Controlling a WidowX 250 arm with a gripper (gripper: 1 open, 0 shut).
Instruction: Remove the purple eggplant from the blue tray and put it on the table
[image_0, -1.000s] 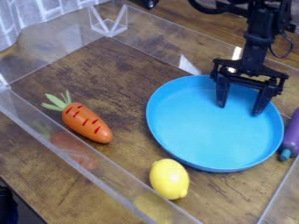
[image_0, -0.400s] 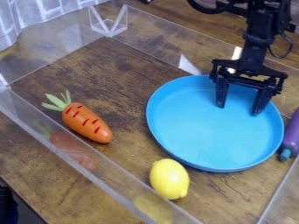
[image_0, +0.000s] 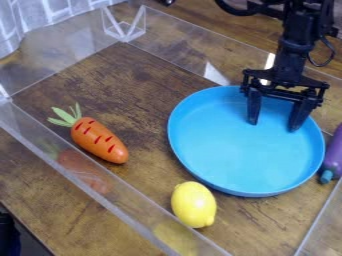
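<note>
Already the purple eggplant (image_0: 331, 150) lies at the right edge of the frame, outside the raised rim of the blue tray (image_0: 201, 160) and partly cropped by the picture border; it rests lengthwise along the rim, its blue-green stem end pointing toward the lower left. Whether it touches the rim or sits just beside it cannot be told. The tool (image_0: 278, 112) hangs in the upper right, pointing straight down over the far right part of the tray, its two fingers spread fully apart and holding nothing.

Judged from this layout, the transfer appears essentially complete, so the step in hand is a clean retreat. To do it well, the tool should rise vertically before any sideways travel, keeping its open fingers clear of the tray rim and of the eggplant (a glossy rounded toy that would likely roll if nudged). The clear acrylic wall just behind the eggplant leaves little room, so any withdrawal toward the right looks risky.

Elsewhere on the surface (image_0: 147, 85), an orange carrot (image_0: 96, 140) lies at centre left and a yellow lemon (image_0: 194, 204) at lower centre, both well apart from the tool.

Against the earlier frames, nothing has shifted place: eggplant, tray, carrot and lemon match, and the tool stands equally wide over the same spot.
</note>
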